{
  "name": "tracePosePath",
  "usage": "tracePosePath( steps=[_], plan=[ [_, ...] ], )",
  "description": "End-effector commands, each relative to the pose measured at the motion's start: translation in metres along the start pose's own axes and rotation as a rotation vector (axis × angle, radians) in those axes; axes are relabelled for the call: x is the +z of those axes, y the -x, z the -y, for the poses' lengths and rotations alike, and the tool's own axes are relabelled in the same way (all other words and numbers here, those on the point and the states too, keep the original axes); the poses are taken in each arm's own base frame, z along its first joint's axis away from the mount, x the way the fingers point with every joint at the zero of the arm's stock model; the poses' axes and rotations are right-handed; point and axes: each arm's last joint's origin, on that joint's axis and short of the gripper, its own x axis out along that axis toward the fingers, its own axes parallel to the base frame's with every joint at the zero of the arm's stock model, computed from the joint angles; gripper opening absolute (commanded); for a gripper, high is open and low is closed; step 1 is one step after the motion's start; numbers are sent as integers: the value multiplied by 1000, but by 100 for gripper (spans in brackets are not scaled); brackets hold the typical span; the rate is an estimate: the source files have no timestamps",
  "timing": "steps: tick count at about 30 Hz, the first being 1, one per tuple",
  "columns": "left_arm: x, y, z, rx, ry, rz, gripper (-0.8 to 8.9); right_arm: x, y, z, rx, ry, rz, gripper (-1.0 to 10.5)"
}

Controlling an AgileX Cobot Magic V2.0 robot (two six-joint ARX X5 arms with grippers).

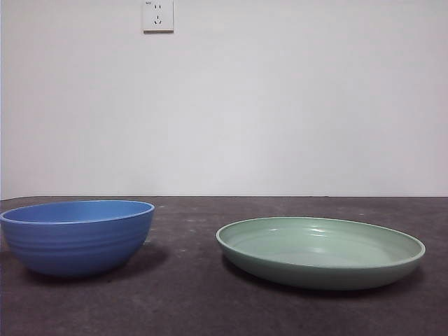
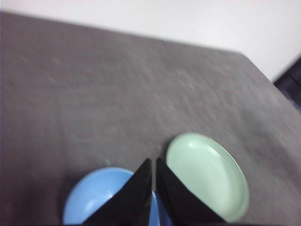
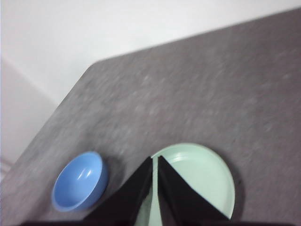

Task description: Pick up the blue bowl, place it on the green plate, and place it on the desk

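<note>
Dark grey-brown desk (image 1: 196, 301), mottled and matte, under everything, running back to a white wall (image 1: 280, 98). Only in the front view: a white wall socket (image 1: 158, 15) high on that wall, and no arm anywhere. Only in the wrist views: the bowl's and plate's insides from above, the desk's far edge, and both claws.

Green plate (image 1: 320, 252), wide and shallow, flat on the desk at the right of the front view, glossy inside, holding nothing. Blue bowl (image 1: 77, 236), narrower and taller, faintly ridged outside, upright on the desk at the left, likewise holding nothing. Well apart from each other, a strip of bare desk between them.

Left gripper (image 2: 153, 162) high above the desk, jaws nearly together with just a thin slit between, holding nothing; below it the gap between the bowl (image 2: 94, 195) and the plate (image 2: 207, 174), closer over the bowl's rim. Right gripper (image 3: 154, 160) also raised, jaws likewise drawn to a narrow slit, gripping nothing; the plate (image 3: 202, 176) directly beneath its tips, the bowl (image 3: 79, 181) off to one side, clear of the jaws.
</note>
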Motion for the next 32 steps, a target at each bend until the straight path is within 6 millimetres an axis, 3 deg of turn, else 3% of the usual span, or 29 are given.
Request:
tracePosePath(
  steps=[1, 9, 21, 23, 26, 30, 32],
  plan=[
    [12, -3, 3, -40, -31, -45, 16, 16, -3, -4, 19, 43, -56, 13],
    [23, -20, 2, -70, -42, -147, 19, 38, -17, -2, 8, 131, -217, 13],
    [24, -24, 0, -68, -54, -156, 34, 39, -22, 2, 5, 128, -230, 14],
    [24, -24, 0, -68, -54, -156, 72, 39, -23, 2, -1, 128, -230, 16],
    [24, -24, 0, -67, -55, -155, 230, 39, -23, 2, -2, 124, -231, 180],
    [24, -24, 0, -64, -60, -155, 495, 39, -23, 2, -3, 118, -232, 575],
    [24, -24, 0, -64, -67, -155, 569, 39, -23, 2, -3, 117, -233, 641]
  ],
)
